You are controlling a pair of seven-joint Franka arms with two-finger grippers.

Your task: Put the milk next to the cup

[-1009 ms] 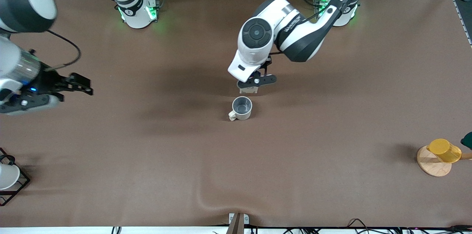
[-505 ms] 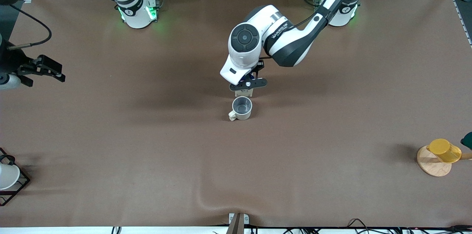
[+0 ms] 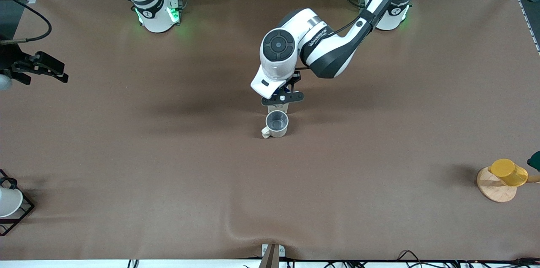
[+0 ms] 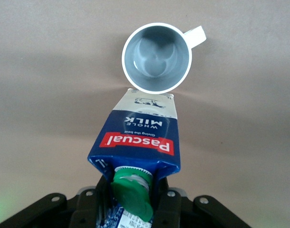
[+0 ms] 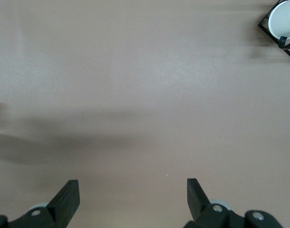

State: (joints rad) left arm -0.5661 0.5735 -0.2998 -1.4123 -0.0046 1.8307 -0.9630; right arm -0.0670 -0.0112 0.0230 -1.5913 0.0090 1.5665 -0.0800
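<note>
The milk (image 4: pixel 138 137), a dark blue and white carton with a green cap and red label band, is gripped at its top by my left gripper (image 4: pixel 133 199). In the front view only a sliver of the milk (image 3: pixel 278 108) shows under my left gripper (image 3: pixel 282 99). The carton stands upright, its base right beside the cup (image 3: pixel 276 123), on the side farther from the front camera. Whether its base touches the table I cannot tell. The cup (image 4: pixel 157 57) is a light grey-beige mug, upright and empty. My right gripper (image 3: pixel 42 69) is open and empty over the right arm's end of the table.
A yellow cup (image 3: pixel 508 172) lies on a round wooden stand (image 3: pixel 497 192) at the left arm's end. A white cup in a black wire rack (image 3: pixel 8 202) sits at the right arm's end, and the rack also shows in the right wrist view (image 5: pixel 283 21).
My left gripper has carried the milk a little toward the right arm's end, settling close against the cup. My right arm has drawn back toward its end of the table.
</note>
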